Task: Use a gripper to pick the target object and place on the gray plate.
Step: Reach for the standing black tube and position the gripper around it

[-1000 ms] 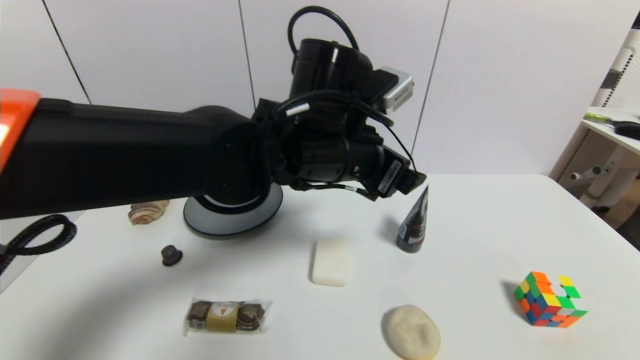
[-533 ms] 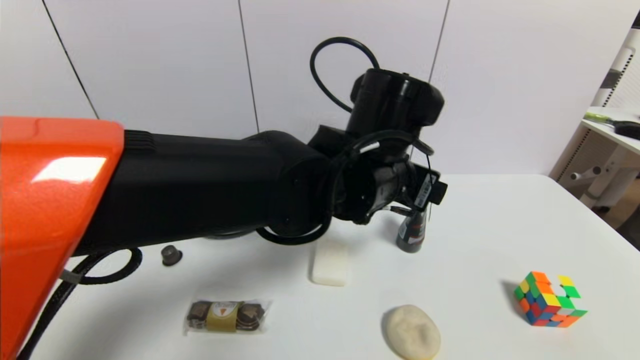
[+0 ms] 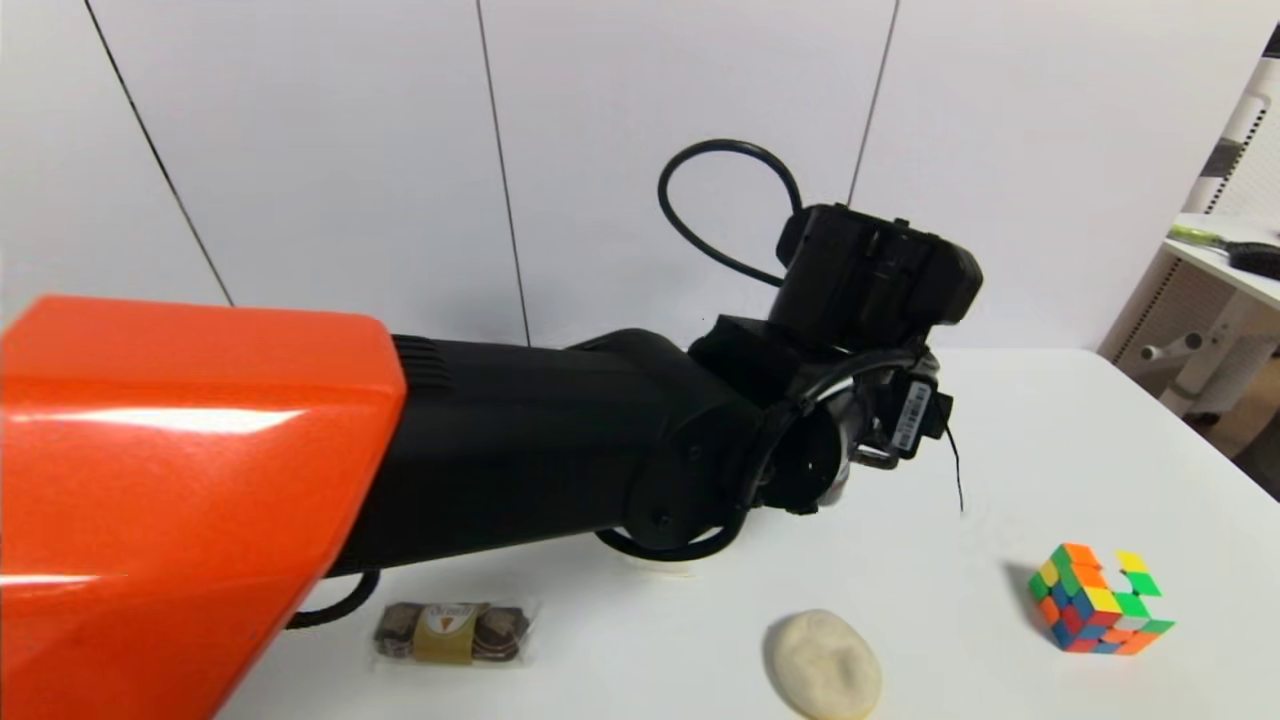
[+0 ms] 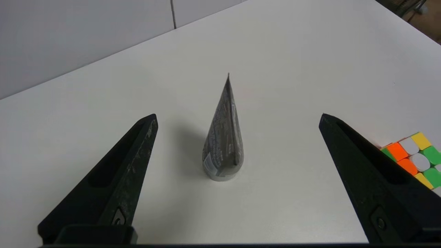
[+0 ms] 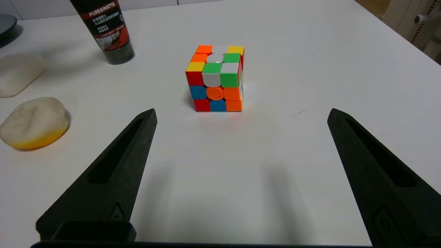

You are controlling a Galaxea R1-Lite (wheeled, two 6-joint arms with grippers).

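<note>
The black squeeze tube (image 4: 223, 137) stands upright on its cap, crimped end up. In the left wrist view it is centred ahead of my left gripper (image 4: 237, 116), which is open wide and empty, with the tube a short way beyond the fingertips. It also shows in the right wrist view (image 5: 106, 31). In the head view my left arm (image 3: 600, 450) reaches across the table and hides the tube. A sliver of the gray plate (image 5: 7, 22) shows in the right wrist view only. My right gripper (image 5: 241, 111) is open and empty, low over the table near the cube.
A Rubik's cube (image 3: 1098, 598) sits at the right front. A beige stone-like lump (image 3: 825, 663) and a wrapped chocolate packet (image 3: 452, 632) lie near the front edge. A white bar (image 5: 17, 74) lies beside the tube. The table's right edge is near the cube.
My left arm has swung right and forward across the table. It now covers the tube, the plate, the white bar and the small brown capsule in the head view.
</note>
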